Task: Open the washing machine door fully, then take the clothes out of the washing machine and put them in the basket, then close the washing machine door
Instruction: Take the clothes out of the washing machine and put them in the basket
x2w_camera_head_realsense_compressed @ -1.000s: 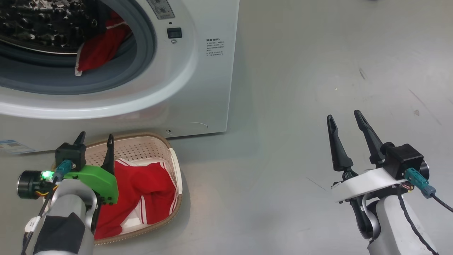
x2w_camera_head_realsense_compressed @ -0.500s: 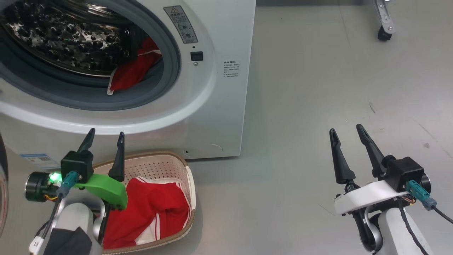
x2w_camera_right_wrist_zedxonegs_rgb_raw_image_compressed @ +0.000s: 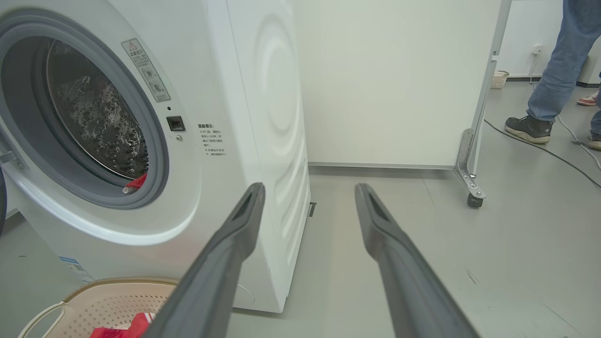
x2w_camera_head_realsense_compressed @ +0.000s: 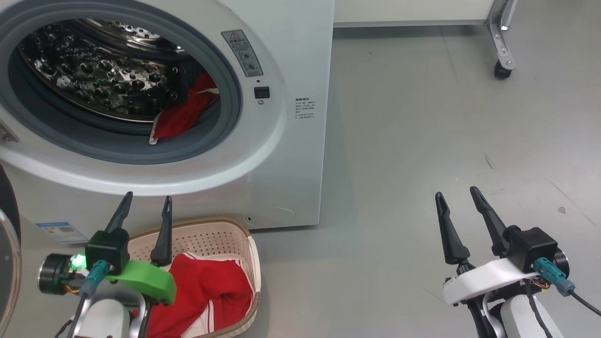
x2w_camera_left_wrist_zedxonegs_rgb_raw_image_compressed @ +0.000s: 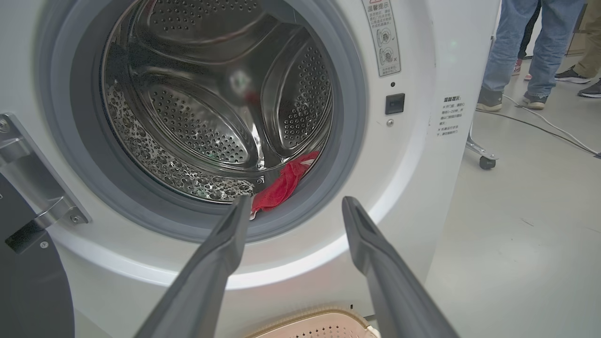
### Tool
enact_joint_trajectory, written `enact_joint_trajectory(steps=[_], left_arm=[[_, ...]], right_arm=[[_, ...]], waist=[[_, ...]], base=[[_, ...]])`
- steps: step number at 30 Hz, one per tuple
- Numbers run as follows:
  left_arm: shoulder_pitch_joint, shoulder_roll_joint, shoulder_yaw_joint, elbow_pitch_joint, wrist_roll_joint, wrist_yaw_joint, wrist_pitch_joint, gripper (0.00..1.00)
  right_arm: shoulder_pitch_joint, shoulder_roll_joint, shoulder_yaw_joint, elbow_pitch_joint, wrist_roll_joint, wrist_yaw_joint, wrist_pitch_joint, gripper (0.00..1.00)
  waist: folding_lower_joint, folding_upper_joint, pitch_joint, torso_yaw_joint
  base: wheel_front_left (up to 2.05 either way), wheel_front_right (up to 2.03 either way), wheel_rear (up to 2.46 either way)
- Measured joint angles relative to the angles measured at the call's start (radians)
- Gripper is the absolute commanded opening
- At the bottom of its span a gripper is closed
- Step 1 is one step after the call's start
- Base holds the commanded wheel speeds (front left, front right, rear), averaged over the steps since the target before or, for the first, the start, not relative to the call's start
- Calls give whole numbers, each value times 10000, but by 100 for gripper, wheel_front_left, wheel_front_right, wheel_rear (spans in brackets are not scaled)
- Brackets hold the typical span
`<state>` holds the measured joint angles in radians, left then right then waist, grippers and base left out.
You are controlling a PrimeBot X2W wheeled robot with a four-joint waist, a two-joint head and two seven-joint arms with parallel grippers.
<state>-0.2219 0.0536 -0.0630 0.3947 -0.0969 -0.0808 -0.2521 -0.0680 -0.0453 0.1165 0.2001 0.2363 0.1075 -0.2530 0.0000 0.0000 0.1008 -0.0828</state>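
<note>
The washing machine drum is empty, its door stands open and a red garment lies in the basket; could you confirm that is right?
Not quite: the drum is not empty; the left wrist view shows a red garment at its front lip. The rest stands.

Landmark: washing machine (x2w_camera_head_realsense_compressed: 291, 155).
- Door (x2w_camera_head_realsense_compressed: 6, 206) swung out at the machine's left edge.
- One garment (x2w_camera_head_realsense_compressed: 181, 122) in the drum (x2w_camera_head_realsense_compressed: 94, 80), low on its right side.
- Basket (x2w_camera_head_realsense_compressed: 206, 239) on the floor (x2w_camera_head_realsense_compressed: 399, 164), directly before the machine's front, with a second garment (x2w_camera_head_realsense_compressed: 211, 291) inside.
- Left claw (x2w_camera_head_realsense_compressed: 148, 195) before the machine, above the basket.
- Right claw (x2w_camera_head_realsense_compressed: 455, 191) well right of the machine, over the floor.
- Wheeled frame (x2w_camera_head_realsense_compressed: 501, 51) behind and right of the machine.
</note>
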Motion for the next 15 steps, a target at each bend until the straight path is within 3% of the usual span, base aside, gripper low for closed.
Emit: enact_joint_trajectory(steps=[15], left_arm=[[957, -58, 4, -796, -86, 314, 0, 100]], right_arm=[[211, 2, 148, -40, -17, 56, 0, 100]], waist=[[0, 0, -193, -93]], base=[[0, 0, 0]])
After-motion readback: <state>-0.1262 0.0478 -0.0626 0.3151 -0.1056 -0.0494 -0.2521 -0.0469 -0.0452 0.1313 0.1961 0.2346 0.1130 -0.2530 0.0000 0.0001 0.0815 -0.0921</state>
